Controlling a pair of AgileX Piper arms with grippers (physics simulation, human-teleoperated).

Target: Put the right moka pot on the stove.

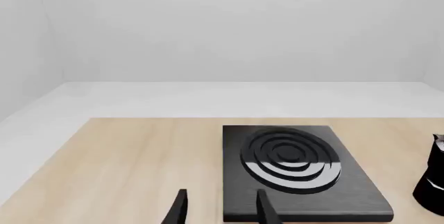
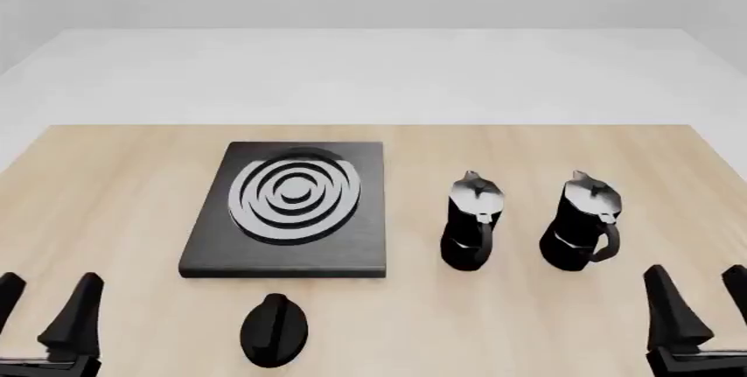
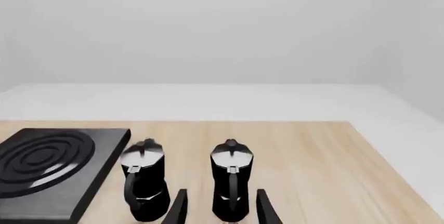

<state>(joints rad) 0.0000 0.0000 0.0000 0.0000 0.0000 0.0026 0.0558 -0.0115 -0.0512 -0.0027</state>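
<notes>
table (image 2: 117,185): light wood top, all items resting on it.

stove (image 2: 292,259): flat black slab with silver rings, left of centre in the front view; nothing on it.

right pot (image 2: 580,222): black, silver lid, upright on the table, right of the stove and well apart from it; handle faces the near side.

second pot (image 2: 470,221): upright, between the stove and the right pot.

knob (image 2: 275,330): black oval, near edge, just in front of the stove.

left gripper (image 2: 41,311): released, fingers spread, empty, near left corner.

right gripper (image 2: 701,303): released, empty, near right corner, short of the right pot.
</notes>
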